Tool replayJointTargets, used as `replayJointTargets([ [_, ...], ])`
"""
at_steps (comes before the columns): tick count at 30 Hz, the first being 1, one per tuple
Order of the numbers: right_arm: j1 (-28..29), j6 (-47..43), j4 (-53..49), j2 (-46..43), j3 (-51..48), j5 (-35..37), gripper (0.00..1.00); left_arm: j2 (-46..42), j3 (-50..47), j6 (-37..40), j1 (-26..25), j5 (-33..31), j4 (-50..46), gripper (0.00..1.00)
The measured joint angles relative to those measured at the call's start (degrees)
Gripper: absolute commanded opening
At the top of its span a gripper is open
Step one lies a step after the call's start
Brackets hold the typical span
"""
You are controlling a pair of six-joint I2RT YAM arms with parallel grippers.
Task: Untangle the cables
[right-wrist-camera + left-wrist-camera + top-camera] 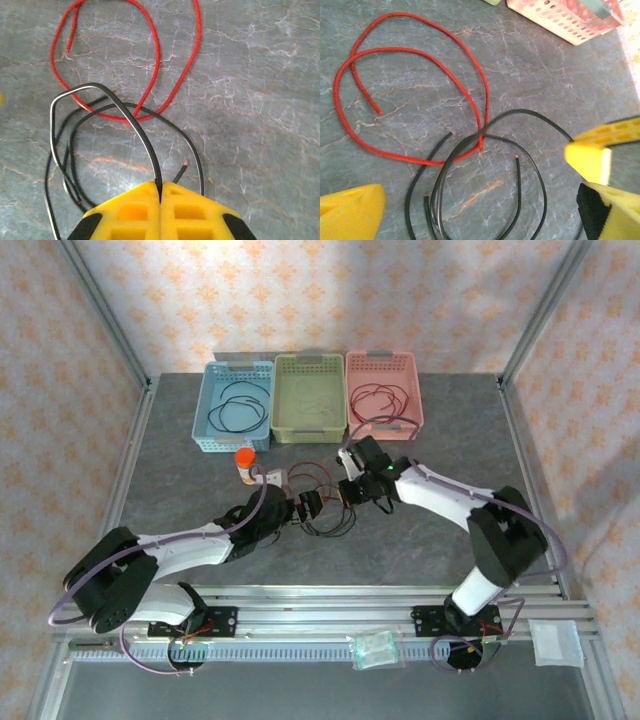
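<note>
A tangle of cables [325,505], black loops crossing a red one, lies on the grey table between my two grippers. My right gripper [350,490] comes at it from the right. Its yellow jaws [160,192] are pressed together on a black cable [146,145] that arches up and left out of them. A red cable [199,30] loops beyond it. My left gripper [300,508] hovers at the tangle's left side, open [480,205]. Black loops [544,202] lie on the table between its spread fingers, untouched. The red cable [485,102] curls above them.
Three baskets stand in a row at the back: blue [210,405] holding a black cable, green [310,425], pink [415,400] holding a red cable. The pink basket's corner [565,17] shows in the left wrist view. An orange-capped bottle [245,465] stands left of the tangle.
</note>
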Motion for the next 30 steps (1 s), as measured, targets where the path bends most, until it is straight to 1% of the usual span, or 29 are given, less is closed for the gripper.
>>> replayJointTargets([
  [4,0.0,2.1,0.0,-5.9,-3.0,0.0,0.0,4.0,3.1,1.6,-1.1,-1.0,-1.4,0.99],
  [9,0.0,3.9,-0.2,-11.5,-4.1,0.0,0.0,8.6,6.4,3.0,-3.2,-2.1,-2.9,0.99],
  [18,0.0,4.7,-2.7,-16.8,-3.9,0.0,0.0,10.4,7.5,3.1,-4.1,-5.4,-4.4,0.99],
  [23,0.0,5.0,-5.3,-18.1,-1.4,0.0,0.0,10.4,7.4,3.1,-4.3,-6.6,-4.6,0.99],
  [30,0.0,5.5,-7.3,-22.2,6.1,-0.3,0.0,10.4,6.3,2.7,-4.6,-6.8,-4.5,0.99],
])
